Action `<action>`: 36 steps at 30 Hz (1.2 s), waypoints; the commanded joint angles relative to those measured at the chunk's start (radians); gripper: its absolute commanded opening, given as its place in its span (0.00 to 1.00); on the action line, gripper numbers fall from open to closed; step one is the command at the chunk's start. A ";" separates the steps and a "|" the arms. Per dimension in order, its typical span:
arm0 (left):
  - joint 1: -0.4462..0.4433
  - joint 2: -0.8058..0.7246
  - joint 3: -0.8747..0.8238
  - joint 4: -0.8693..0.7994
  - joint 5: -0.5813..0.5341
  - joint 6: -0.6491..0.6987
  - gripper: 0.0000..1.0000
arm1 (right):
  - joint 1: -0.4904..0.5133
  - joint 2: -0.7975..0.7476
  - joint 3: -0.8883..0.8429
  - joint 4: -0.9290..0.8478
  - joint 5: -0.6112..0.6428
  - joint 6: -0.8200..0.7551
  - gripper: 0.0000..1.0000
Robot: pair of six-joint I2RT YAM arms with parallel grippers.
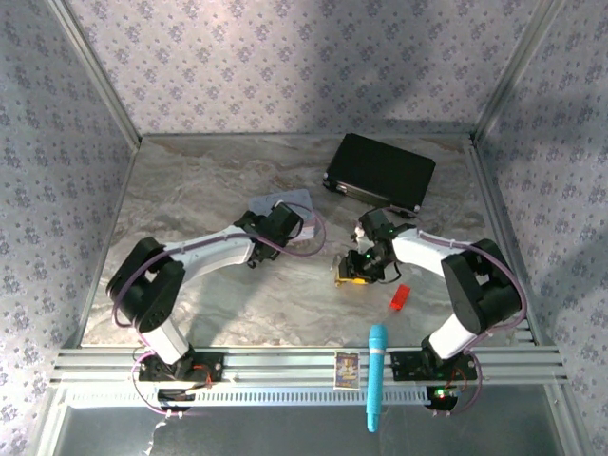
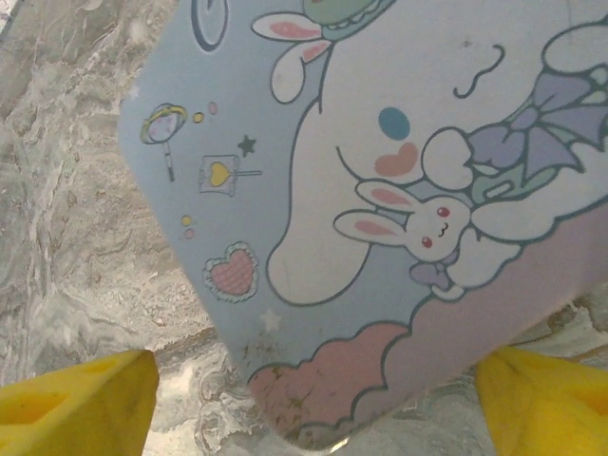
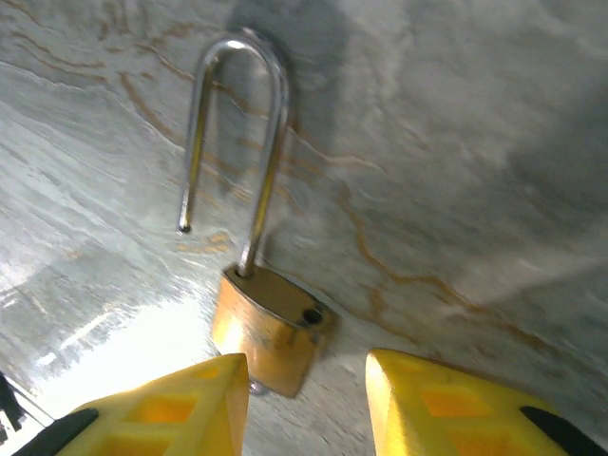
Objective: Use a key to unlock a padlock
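The padlock, a small brass body with a thin silvery shackle, lies flat on the marble table. One shackle leg sits in the body. The other leg hangs free, and its hole in the body is empty. My right gripper is open at the body end of the padlock, its left finger close to the body and its right finger apart from it. A small silvery bit shows at the body's lower edge; I cannot tell whether it is the key. My left gripper hovers open over the pale blue tin.
A black case lies at the back right. A red block rests near the right arm, and a turquoise stick crosses the front rail beside a small card. The pale blue tin sits mid-table under the left gripper.
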 commanded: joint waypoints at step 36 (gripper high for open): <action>0.847 -0.219 -0.647 1.164 0.468 -0.118 1.00 | -0.515 -0.269 -0.495 1.219 0.581 -0.418 0.98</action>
